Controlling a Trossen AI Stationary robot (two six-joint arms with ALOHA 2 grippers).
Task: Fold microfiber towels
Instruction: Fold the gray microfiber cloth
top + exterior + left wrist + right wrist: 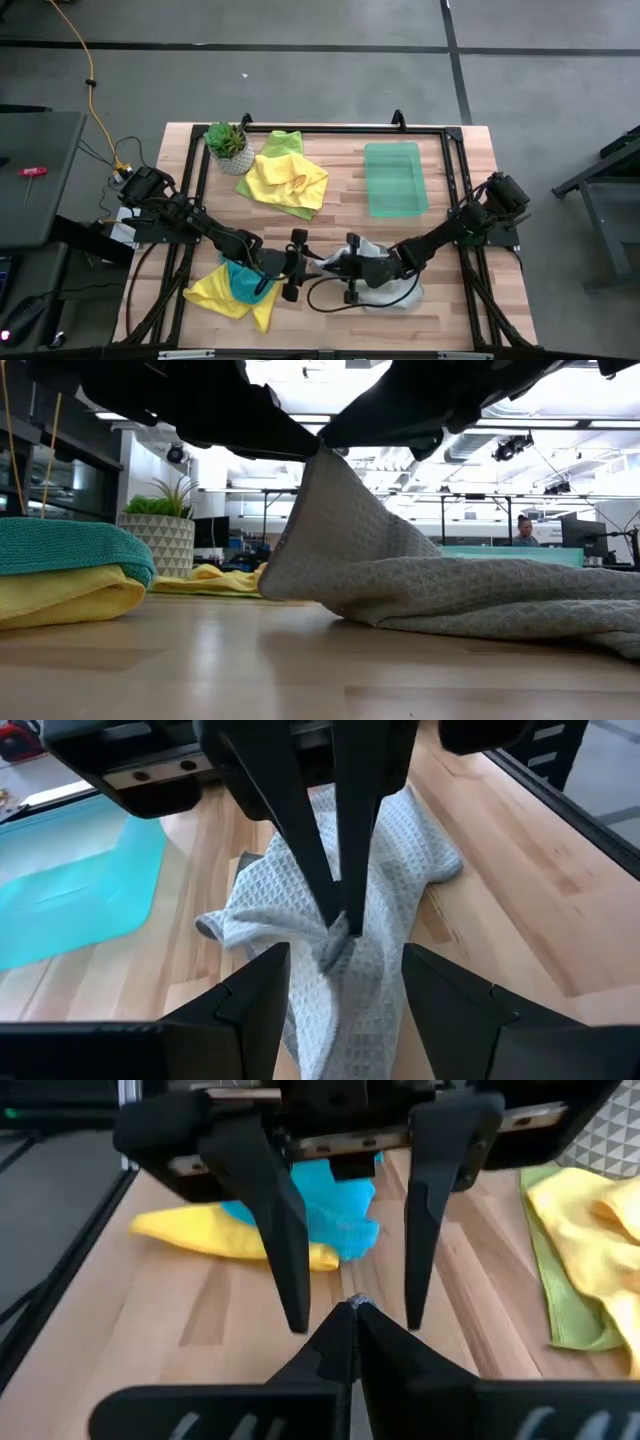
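Note:
A grey microfiber towel [395, 292] lies crumpled near the table's front, right of the middle. One part of it is pulled up into a peak [320, 460]. My right gripper [352, 1312] is shut on that peak. My left gripper [345, 995] faces it from the left and is open, one finger on each side of the raised cloth. A teal towel [243, 280] lies on a yellow one [212, 292] at the front left. Another yellow towel [288, 178] rests on a lime green one [290, 142] farther back. My right gripper pinches a small bunched bit of the grey towel [335, 938] between the free ends of its two fingers. The fingers slant down from the table's right side. The cloth rises like a tent to the fingers, and the rest of it [500, 610] lies on the table.
A potted plant [228, 147] stands at the back left, beside the yellow towel. A translucent green tray [395, 178] sits at the back right. Bare wood shows between the tray and the grey towel and along the front edge.

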